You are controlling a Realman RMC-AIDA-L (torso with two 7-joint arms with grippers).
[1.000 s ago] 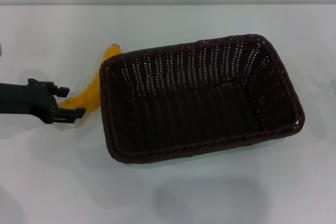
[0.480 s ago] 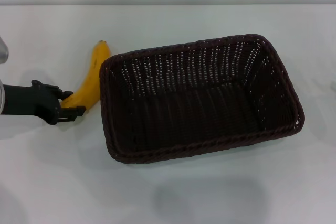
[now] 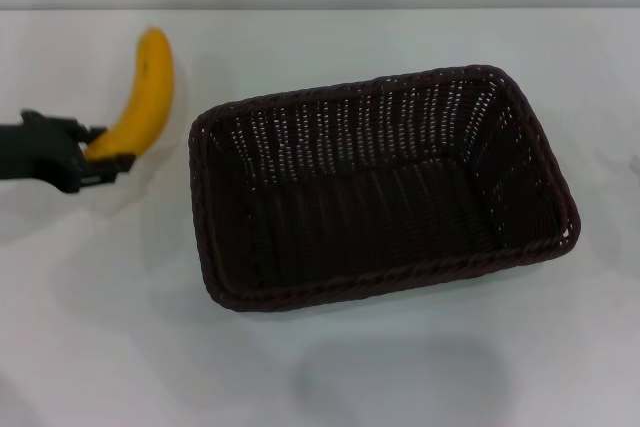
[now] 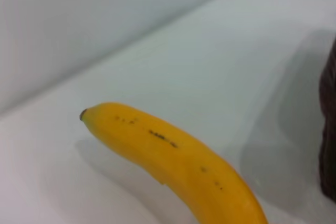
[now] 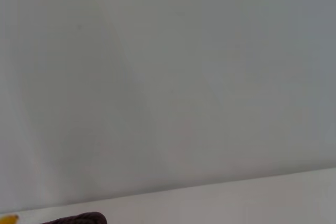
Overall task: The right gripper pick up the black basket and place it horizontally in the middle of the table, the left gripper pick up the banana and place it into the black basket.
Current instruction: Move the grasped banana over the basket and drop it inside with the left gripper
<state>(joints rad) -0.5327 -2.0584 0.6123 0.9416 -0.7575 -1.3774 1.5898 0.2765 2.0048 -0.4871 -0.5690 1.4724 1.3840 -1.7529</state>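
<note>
- Since half a second before, the left gripper (image 3: pixel 100 150) had carried the banana (image 3: pixel 140 97) up and away from the black basket (image 3: pixel 380 187), toward the table's left edge and far side; the fruit no longer lay against the basket's left rim.
- The left gripper's jaws were pinched on the banana's lower end, and the fruit stood up from them at a slant, its free tip pointing toward the far edge of the table (image 3: pixel 120 347).
- The banana cast a pale shadow on the white tabletop beside it, so it appeared to be held clear of the surface.
- In the left wrist view the banana (image 4: pixel 178 166) showed yellow with a few small brown speckles and a dark tip, with a sliver of the basket's dark weave (image 4: pixel 328 140) at the frame's border.
- The black basket sat open side up near the middle of the table, slightly skewed to the table's edges, with nothing inside it.
- The right gripper did not appear in any view; the right wrist camera showed only a sliver of the basket's rim (image 5: pixel 79 218) and a bit of yellow (image 5: pixel 8 217).
</note>
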